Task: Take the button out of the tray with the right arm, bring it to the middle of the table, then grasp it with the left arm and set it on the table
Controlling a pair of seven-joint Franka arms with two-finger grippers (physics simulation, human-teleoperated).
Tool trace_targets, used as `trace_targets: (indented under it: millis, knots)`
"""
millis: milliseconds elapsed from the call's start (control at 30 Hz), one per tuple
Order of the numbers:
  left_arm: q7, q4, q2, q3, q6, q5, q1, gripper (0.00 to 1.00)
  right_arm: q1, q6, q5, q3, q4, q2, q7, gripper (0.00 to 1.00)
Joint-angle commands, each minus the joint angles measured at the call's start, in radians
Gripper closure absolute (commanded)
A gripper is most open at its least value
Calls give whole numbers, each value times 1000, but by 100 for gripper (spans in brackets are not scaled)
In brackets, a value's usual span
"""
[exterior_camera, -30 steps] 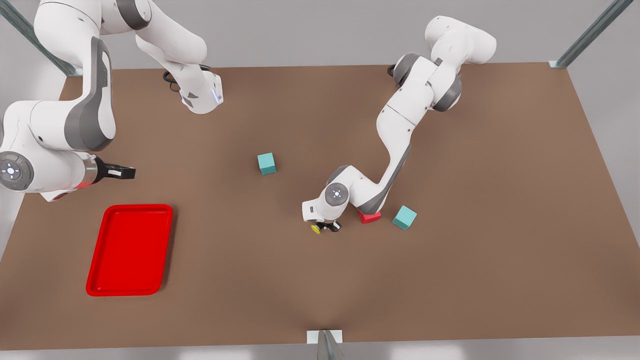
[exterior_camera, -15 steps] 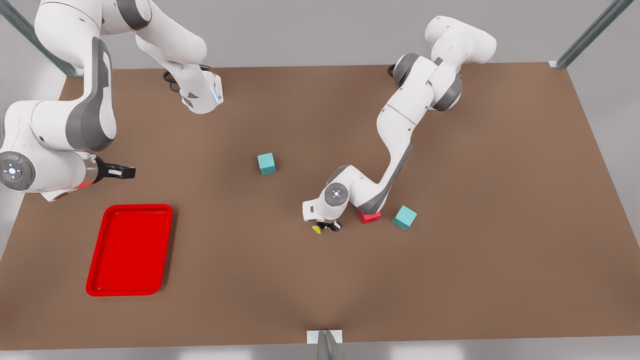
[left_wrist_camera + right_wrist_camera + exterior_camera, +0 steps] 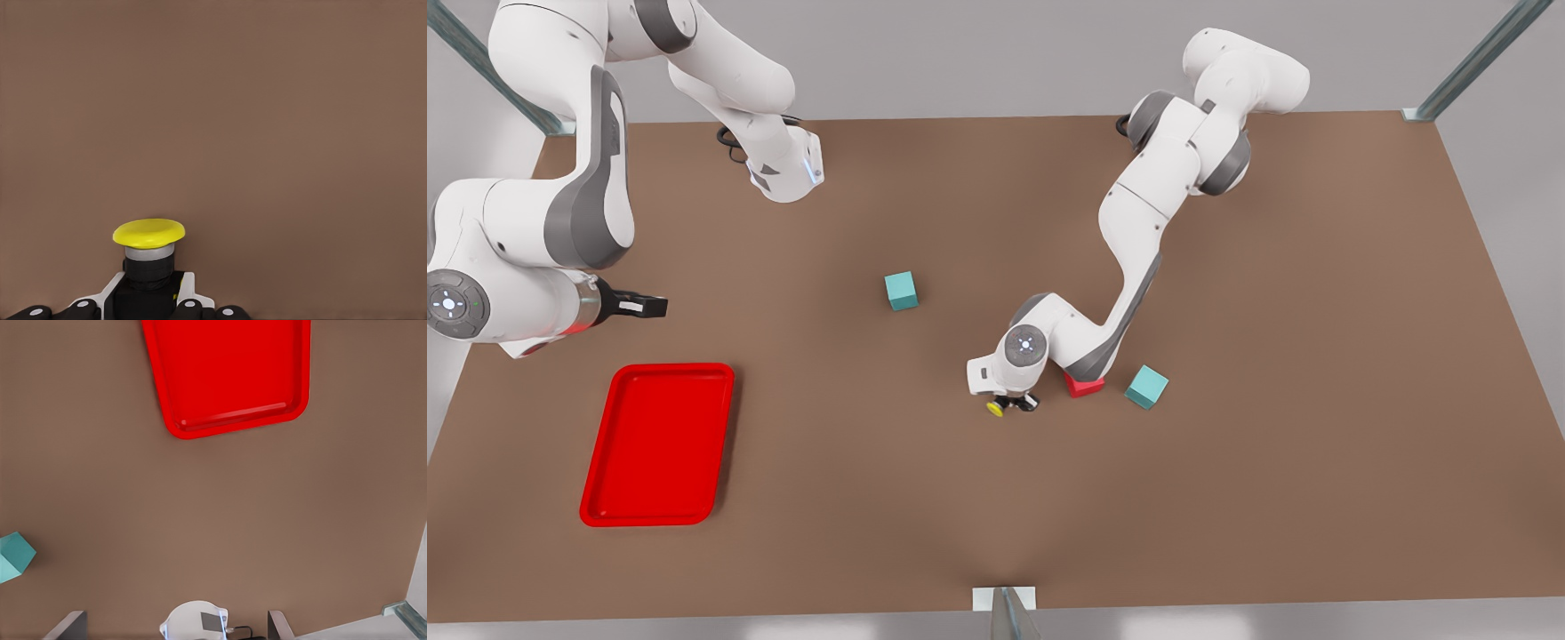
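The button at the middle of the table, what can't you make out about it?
- Contact with the table: front view, too small; the left gripper, closed on the button, covers it.
- Button's lower body: left wrist view, cut off by the picture's edge.
- Red cube: front view, mostly under the left arm.
The right gripper waits near the tray.

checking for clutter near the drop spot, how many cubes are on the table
3: a teal cube near the table's middle, a second teal cube toward the front view's right, and a red cube beside it, partly hidden under the arm. More may be hidden.
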Motion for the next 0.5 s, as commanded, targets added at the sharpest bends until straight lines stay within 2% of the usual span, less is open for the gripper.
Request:
trace_targets:
  millis: [0,133,200,333,367,467]
  knots:
    - [-39,1,-14,0,-19,-4,0,52,1,0,-2,1,0,-1,-1,0]
    - [-433,1,-84,-1,-53,71,0,52,1,0,-2,1,-3,-1,-1,0]
    - [-763,2,-86,3,-51,128,3,52,0,0,-2,0,-1,-1,-1,0]
    - [-1669,30,-92,66,-48,339,2,52,0,0,-2,0,-1,-1,-1,0]
    - [-1826,28,-109,88,-95,385,2,52,0,0,-2,0,-1,-1,-1,0]
    - [-2292,30,-127,115,-417,614,3,51,0,0,-2,0,0,-1,-1,0]
